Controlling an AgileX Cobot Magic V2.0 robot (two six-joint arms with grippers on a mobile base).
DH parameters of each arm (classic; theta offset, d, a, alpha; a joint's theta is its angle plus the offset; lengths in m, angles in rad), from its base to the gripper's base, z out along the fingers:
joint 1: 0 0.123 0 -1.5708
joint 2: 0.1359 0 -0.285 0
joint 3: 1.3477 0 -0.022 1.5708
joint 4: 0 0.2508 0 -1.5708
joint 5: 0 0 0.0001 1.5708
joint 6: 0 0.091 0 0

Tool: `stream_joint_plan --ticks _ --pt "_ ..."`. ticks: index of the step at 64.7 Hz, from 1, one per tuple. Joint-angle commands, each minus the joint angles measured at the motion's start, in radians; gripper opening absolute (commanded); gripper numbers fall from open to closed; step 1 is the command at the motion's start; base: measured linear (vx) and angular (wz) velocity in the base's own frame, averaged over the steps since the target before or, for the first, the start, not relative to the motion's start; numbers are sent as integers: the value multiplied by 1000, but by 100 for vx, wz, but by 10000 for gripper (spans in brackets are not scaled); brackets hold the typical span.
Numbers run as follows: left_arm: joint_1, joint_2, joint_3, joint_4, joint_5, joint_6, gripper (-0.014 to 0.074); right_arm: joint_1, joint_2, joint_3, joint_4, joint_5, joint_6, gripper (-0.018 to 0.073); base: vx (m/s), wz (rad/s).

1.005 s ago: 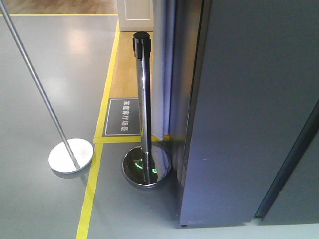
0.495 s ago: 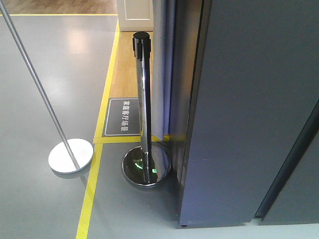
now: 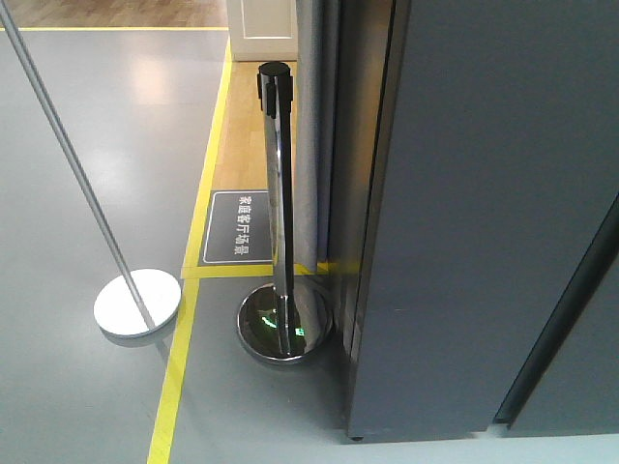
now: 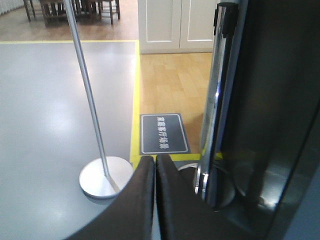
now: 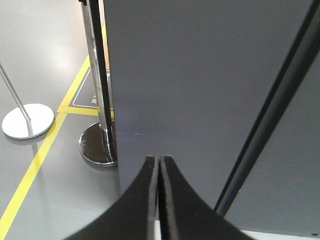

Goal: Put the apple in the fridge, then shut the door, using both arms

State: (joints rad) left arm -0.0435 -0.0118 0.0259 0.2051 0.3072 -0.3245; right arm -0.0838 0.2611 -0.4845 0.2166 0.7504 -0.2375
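The dark grey fridge (image 3: 484,213) fills the right of the front view, and only its outside shows. A dark seam (image 3: 561,319) runs diagonally between two of its grey panels. I cannot tell which panel is the door. A narrow grey strip (image 3: 311,145) stands along its left edge. The fridge also shows in the right wrist view (image 5: 200,75) and, dark, in the left wrist view (image 4: 280,100). The apple is out of view. My left gripper (image 4: 155,159) is shut and empty, above the floor. My right gripper (image 5: 158,159) is shut and empty, facing the fridge panel.
A chrome stanchion post (image 3: 279,193) with a round shiny base (image 3: 285,329) stands right by the fridge's left edge. A slim pole on a white disc base (image 3: 137,302) stands further left. A yellow floor line (image 3: 174,377) and a dark floor sign (image 3: 240,227) lie between them.
The narrow strip at the fridge's left edge has turned from bright whitish-blue to dull grey. The view and everything else stay put.
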Motion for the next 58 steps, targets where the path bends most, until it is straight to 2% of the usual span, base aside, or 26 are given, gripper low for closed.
stream_joint_plan --ticks 1,58 --pt "-1 -16 22 -47 -62 4 -6 -3 11 -23 2 -64 -8 -3 0 0" --pt "-1 -15 21 -48 -63 4 -6 -3 11 -23 1 -64 -8 -3 0 0"
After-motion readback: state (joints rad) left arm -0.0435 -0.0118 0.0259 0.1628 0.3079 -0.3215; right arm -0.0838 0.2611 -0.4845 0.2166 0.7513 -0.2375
